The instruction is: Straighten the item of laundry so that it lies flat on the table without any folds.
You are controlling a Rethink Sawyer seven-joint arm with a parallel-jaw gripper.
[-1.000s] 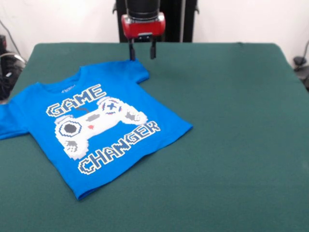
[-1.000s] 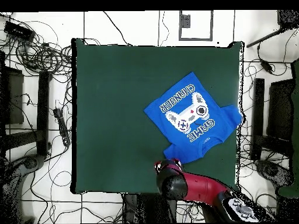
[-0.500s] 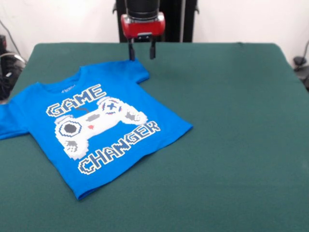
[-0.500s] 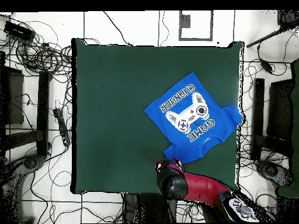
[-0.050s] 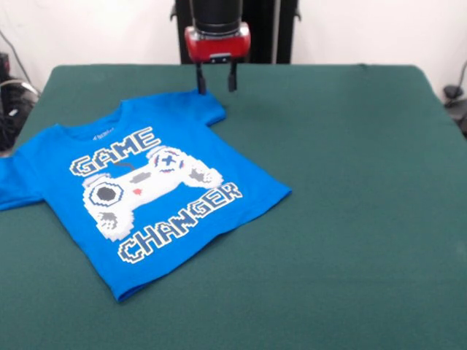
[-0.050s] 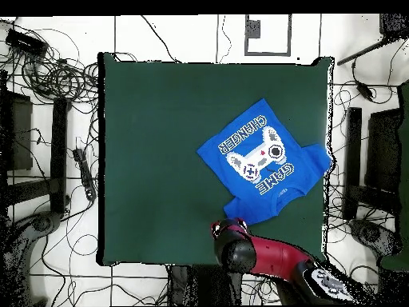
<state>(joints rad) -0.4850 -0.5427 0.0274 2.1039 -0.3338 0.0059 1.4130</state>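
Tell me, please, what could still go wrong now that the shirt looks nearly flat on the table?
The gripper hangs with jaws open right at the T-shirt's far sleeve; moving off low, it might catch the sleeve and crease it. The other sleeve reaches the table's edge in the front view, so a sideways tug could drag it over.

You have bare table (image 5: 350,182) all along the shirt's (image 5: 146,189) right side; only the gripper (image 5: 216,76), fingers apart, hangs over its far sleeve.
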